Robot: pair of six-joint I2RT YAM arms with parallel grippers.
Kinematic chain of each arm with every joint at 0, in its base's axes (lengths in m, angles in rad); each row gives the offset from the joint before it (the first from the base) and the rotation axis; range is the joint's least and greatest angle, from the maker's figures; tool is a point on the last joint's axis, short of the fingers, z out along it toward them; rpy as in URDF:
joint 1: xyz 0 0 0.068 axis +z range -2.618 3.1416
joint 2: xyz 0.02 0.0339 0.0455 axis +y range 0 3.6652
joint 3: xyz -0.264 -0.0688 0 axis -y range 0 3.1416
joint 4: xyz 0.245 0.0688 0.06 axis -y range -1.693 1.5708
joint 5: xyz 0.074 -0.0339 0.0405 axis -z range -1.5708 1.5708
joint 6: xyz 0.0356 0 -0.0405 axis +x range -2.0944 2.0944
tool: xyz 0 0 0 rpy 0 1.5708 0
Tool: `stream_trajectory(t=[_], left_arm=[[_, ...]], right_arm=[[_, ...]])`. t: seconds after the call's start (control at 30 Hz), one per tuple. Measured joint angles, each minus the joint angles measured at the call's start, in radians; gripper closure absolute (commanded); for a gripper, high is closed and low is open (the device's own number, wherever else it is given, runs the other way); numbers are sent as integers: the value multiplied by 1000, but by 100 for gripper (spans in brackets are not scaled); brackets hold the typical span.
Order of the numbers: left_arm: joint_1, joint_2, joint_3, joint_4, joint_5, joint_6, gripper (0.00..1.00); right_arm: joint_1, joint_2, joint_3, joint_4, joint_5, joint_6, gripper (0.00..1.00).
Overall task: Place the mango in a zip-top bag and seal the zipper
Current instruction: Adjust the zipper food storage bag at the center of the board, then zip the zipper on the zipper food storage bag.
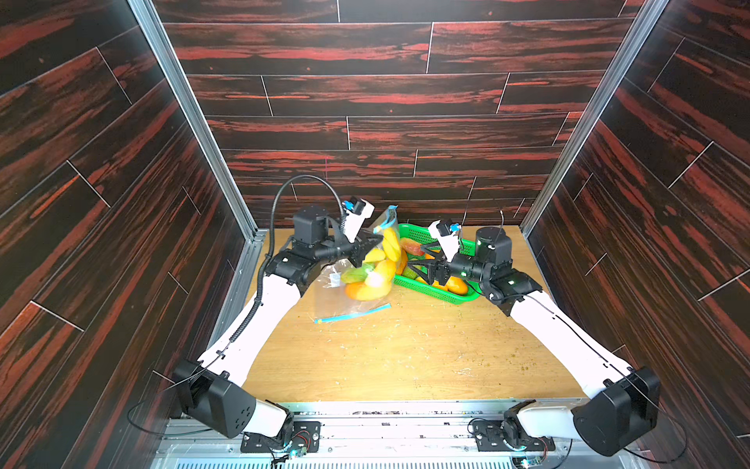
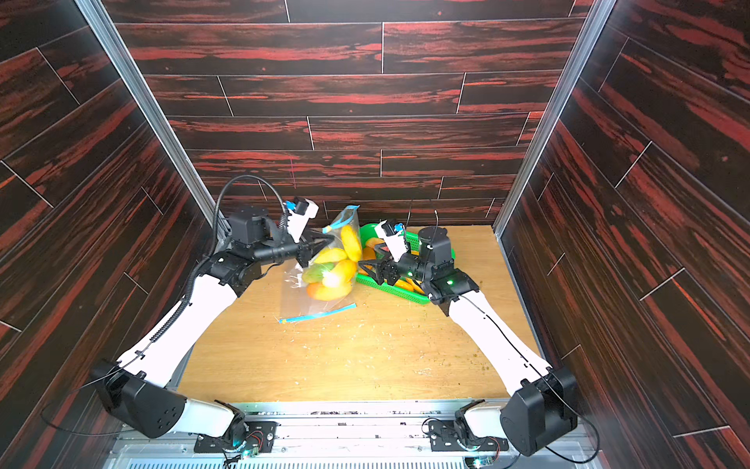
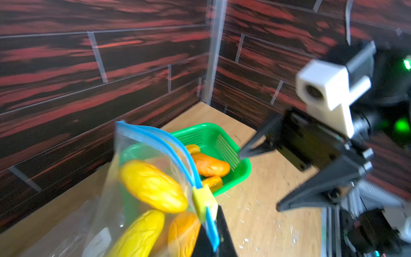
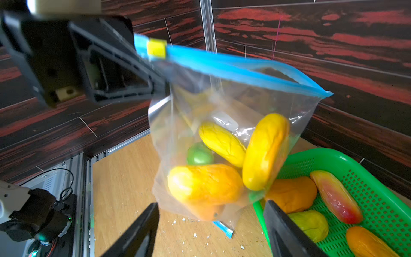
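A clear zip-top bag [image 1: 371,270] [image 2: 330,270] [image 4: 222,124] hangs above the table with several yellow and orange mangoes [image 4: 264,151] [image 3: 153,185] and a green one inside. My left gripper [image 1: 375,239] [image 2: 326,243] [image 3: 211,233] [image 4: 159,66] is shut on its blue zipper strip, right beside the yellow slider [image 4: 156,49] [image 3: 203,200]. Past the slider the two blue strips stand apart. My right gripper [image 1: 412,260] [image 2: 365,264] [image 4: 211,222] [image 3: 260,180] is open just beside the bag's lower part, holding nothing.
A green basket [image 1: 446,298] [image 2: 406,296] [image 4: 333,153] [image 3: 242,171] with more mangoes [image 4: 291,193] sits behind and under the right gripper. A second, empty bag [image 1: 353,314] [image 2: 316,314] lies flat under the hanging one. Dark walls close the back and sides.
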Motion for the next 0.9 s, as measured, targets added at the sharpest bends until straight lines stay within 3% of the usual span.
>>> stream_trajectory(t=[0.37,0.9], left_arm=[[-9,-56,-153,-158,19,222,100],[17,-65,-153,-184,71,293,100]], right_arm=[[12,132,202,-90,-237,-117,23],[47,379,492,-383,-460,-401,30]])
